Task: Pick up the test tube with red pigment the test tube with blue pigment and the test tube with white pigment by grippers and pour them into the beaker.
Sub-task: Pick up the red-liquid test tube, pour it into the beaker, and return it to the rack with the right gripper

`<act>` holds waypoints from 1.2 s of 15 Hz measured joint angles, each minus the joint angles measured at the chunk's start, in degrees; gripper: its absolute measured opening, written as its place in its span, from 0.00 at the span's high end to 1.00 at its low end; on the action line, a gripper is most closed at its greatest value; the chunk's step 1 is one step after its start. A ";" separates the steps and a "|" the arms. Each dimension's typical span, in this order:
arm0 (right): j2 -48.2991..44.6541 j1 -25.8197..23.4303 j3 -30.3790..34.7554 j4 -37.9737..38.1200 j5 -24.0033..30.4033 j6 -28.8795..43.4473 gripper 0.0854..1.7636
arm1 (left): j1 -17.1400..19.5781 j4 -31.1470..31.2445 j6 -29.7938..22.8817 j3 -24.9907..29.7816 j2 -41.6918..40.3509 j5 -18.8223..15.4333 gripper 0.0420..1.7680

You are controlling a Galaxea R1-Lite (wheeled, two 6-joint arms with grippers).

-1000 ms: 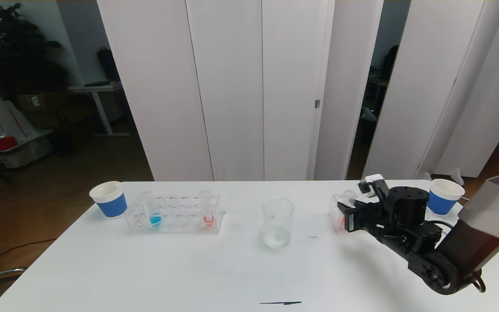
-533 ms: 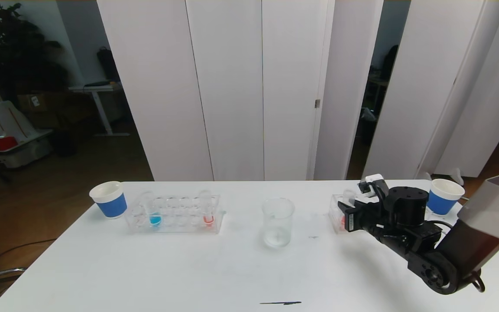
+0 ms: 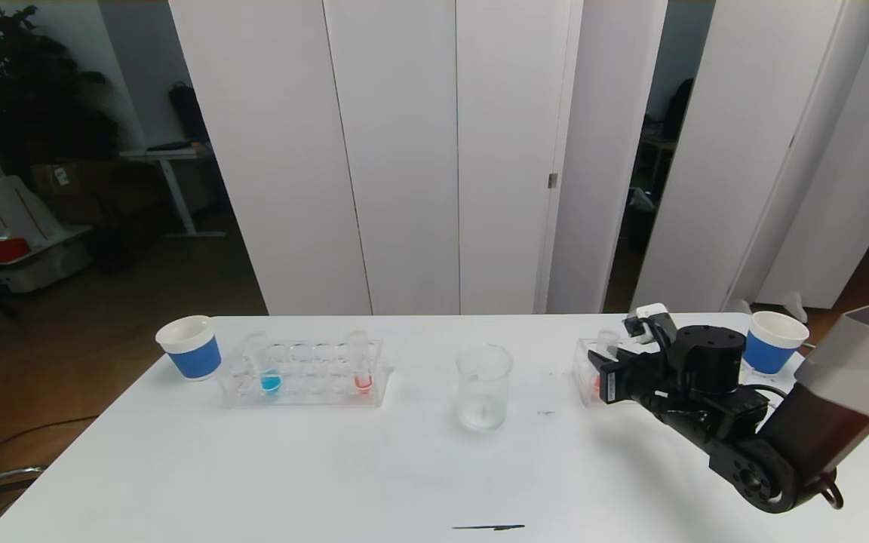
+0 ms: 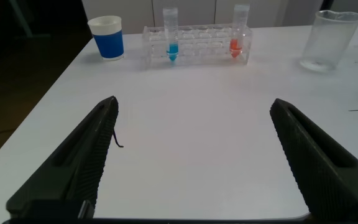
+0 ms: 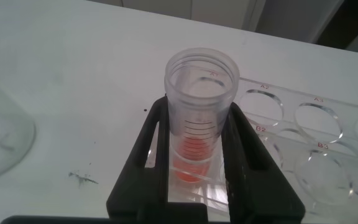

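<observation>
My right gripper (image 3: pixel 605 367) is shut on a clear tube with orange-red liquid (image 5: pixel 201 93) that stands in a hole of the right clear rack (image 5: pixel 319 146). The fingers (image 5: pixel 156 140) press both its sides. The beaker (image 3: pixel 484 386) stands mid-table, empty. The test tube with blue pigment (image 3: pixel 268 372) and another orange-red tube (image 3: pixel 361 367) stand in the left rack (image 3: pixel 302 373). My left gripper (image 4: pixel 193 149) is open and empty over bare table, well short of that rack (image 4: pixel 197 45). The test tube with white pigment is out of view.
A blue-banded paper cup (image 3: pixel 191 346) stands left of the left rack, another (image 3: pixel 774 342) at the far right behind my right arm. A dark mark (image 3: pixel 489 527) lies near the table's front edge. The beaker's edge shows in the right wrist view (image 5: pixel 2 146).
</observation>
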 joint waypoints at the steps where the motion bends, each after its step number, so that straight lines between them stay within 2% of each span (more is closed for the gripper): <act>1: 0.06 0.09 0.00 0.02 -0.02 0.04 0.71 | 0.00 0.00 0.00 0.00 0.00 -0.02 0.01; 6: -0.83 0.55 0.05 0.44 -0.17 0.13 0.71 | 0.00 0.00 -0.02 0.00 0.00 -0.02 0.01; 12: -6.25 0.15 -4.14 1.13 0.50 0.22 0.71 | -0.02 0.02 -0.02 0.00 0.00 -0.02 0.01; 18: -12.26 0.02 -12.08 12.15 0.41 0.09 0.71 | -0.02 0.00 0.00 0.00 0.00 0.00 0.01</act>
